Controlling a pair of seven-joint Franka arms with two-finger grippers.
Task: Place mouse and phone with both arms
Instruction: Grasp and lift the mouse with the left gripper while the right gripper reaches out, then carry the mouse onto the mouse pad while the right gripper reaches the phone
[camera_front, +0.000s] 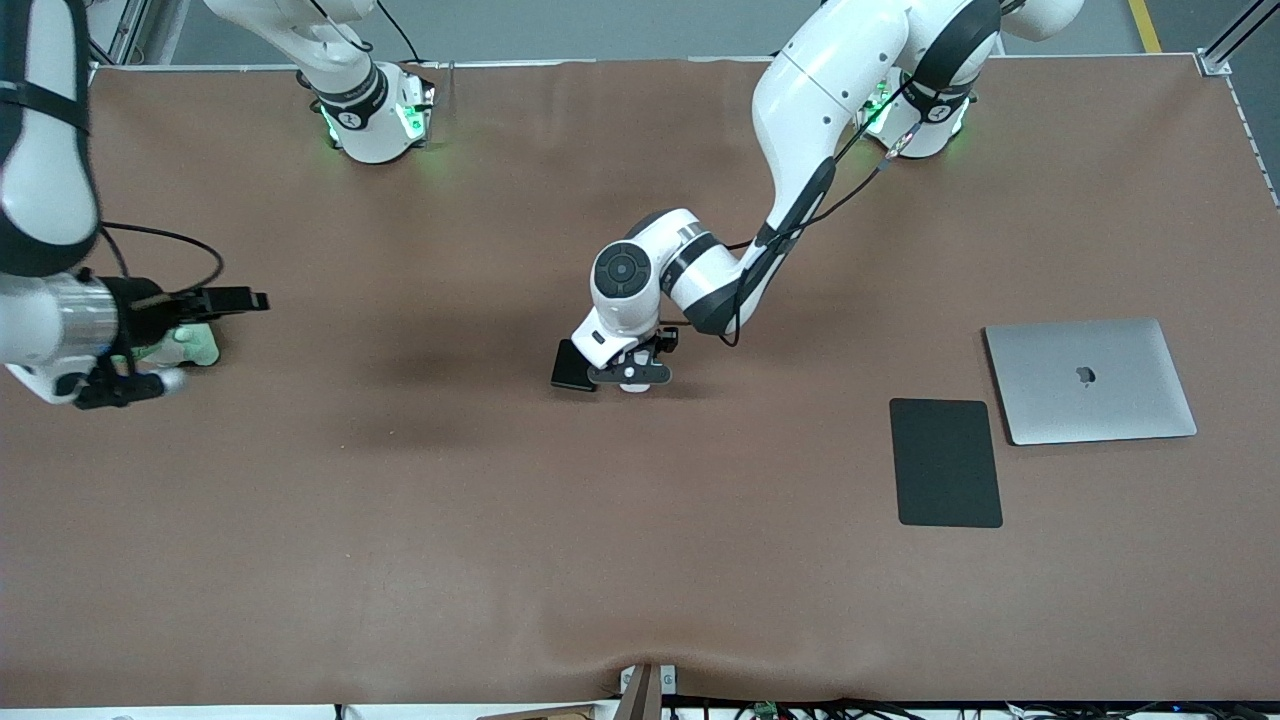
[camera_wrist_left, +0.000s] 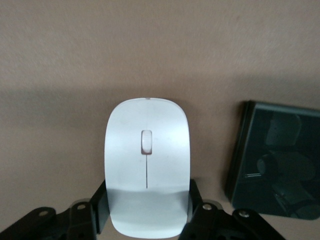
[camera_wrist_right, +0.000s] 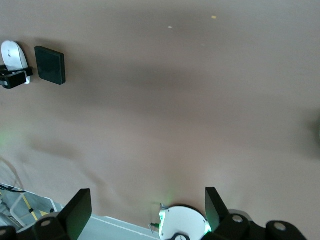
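Note:
The white mouse (camera_wrist_left: 146, 165) lies on the brown table mat in the middle of the table. My left gripper (camera_wrist_left: 147, 212) is down at the table, its black fingers (camera_wrist_left: 100, 207) pressed against both sides of the mouse's rear end. In the front view the left gripper (camera_front: 630, 376) hides most of the mouse. The black phone (camera_front: 572, 367) lies flat right beside the mouse, toward the right arm's end; it also shows in the left wrist view (camera_wrist_left: 275, 157). My right gripper (camera_front: 195, 340) hangs open and empty above the right arm's end of the table, its fingers (camera_wrist_right: 77, 207) wide apart.
A closed silver laptop (camera_front: 1090, 380) lies toward the left arm's end of the table. A matte black mouse pad (camera_front: 945, 462) lies beside it, nearer the front camera. The arms' green-lit bases (camera_front: 375, 120) stand along the table's back edge.

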